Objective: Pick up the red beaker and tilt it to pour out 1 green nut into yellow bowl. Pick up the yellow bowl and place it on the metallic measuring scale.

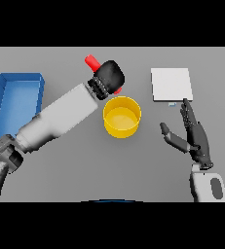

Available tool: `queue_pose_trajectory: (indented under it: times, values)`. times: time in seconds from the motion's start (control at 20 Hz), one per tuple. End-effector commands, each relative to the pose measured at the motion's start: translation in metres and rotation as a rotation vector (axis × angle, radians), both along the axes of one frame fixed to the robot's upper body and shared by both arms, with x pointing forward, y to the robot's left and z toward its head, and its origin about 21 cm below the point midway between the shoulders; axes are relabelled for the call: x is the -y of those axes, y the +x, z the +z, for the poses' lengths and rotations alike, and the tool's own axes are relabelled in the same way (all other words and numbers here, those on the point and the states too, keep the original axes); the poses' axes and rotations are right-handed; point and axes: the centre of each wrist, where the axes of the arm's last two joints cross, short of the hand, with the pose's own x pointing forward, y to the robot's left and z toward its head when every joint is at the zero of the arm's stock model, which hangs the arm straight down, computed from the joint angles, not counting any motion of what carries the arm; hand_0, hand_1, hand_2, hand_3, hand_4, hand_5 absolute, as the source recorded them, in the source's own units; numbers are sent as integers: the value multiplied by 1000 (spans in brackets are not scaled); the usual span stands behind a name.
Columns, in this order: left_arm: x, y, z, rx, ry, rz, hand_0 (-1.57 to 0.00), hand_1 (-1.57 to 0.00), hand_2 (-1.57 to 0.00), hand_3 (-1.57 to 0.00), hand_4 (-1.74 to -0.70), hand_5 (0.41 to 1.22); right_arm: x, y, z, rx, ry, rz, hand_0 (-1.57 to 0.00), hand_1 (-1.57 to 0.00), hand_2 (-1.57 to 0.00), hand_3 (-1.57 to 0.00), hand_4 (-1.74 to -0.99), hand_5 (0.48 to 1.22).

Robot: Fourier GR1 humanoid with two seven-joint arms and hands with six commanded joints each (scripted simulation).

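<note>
across the grey table (133, 170) before me, the largest thing is the blue tray (16, 99) at my far left, near the edge. next comes the metallic measuring scale (171, 84), a pale square plate lying flat to my right, well apart from the tray. the yellow bowl (122, 116) sits upright between them, near the middle of the table; i cannot tell what is inside it. my left hand (108, 78) is curled round the red beaker (91, 61), holding it tilted just behind the bowl's far rim, its red end sticking out up and to the left. my right hand (194, 133) hovers with fingers straight and relaxed, just below the scale and to the right of the bowl, holding nothing.
</note>
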Motion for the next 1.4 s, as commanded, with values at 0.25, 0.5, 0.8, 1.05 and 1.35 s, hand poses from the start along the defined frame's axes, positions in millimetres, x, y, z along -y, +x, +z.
queue_pose_trajectory:
  times: [0.25,0.5,0.8,1.05,1.35]
  values:
    - [15,-6,-11,79,206,-88,-1571,-1571,-1571,-1551,-1739,1221,-4,0,4,3,1,8,1,1,1,1,-1285,605]
    - [32,-10,-9,102,315,-124,-1571,-1571,-1571,-1564,-1740,1221,1,-1,5,-13,-16,-4,1,1,1,1,-1283,601]
    - [37,-8,-4,154,406,-140,-1571,-1571,-1571,-1569,-1741,1221,-2,-2,2,6,-37,-15,1,1,1,1,-1258,587]
    - [44,0,21,220,405,-140,-1571,-1571,-1571,-1570,-1738,1189,-1,-2,1,9,-26,-10,1,1,1,1,-1226,587]
    - [26,26,106,401,262,-81,-1571,-1378,-1366,-1212,-1679,1201,-4,2,2,19,-3,18,1,1,1,1,-1231,620]
